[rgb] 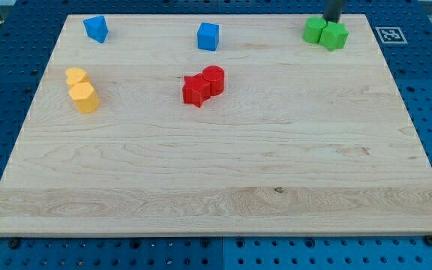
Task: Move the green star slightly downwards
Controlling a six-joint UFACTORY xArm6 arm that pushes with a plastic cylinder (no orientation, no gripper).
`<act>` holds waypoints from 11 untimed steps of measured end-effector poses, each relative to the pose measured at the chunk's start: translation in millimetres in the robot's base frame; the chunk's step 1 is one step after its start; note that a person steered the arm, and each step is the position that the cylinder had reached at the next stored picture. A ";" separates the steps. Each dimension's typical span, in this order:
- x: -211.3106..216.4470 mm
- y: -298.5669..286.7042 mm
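Two green blocks touch each other at the view's top right. The right one, which looks like the green star (335, 37), sits slightly lower than the other green block (315, 29) on its left. My tip (331, 21) comes down from the view's top edge. It stands just above the two green blocks, at or very near the star's upper edge. I cannot tell whether it touches.
The wooden board (216, 172) lies on a blue pegboard table. Two red blocks (203, 85) touch near the upper middle. A blue cube (208, 36) and another blue block (95, 28) sit along the top. Two yellow blocks (82, 90) touch at the left.
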State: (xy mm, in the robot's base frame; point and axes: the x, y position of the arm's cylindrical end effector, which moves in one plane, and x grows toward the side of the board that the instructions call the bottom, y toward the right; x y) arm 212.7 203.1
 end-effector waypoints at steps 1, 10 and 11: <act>41.4 -12.2; 40.4 51.6; 24.9 11.9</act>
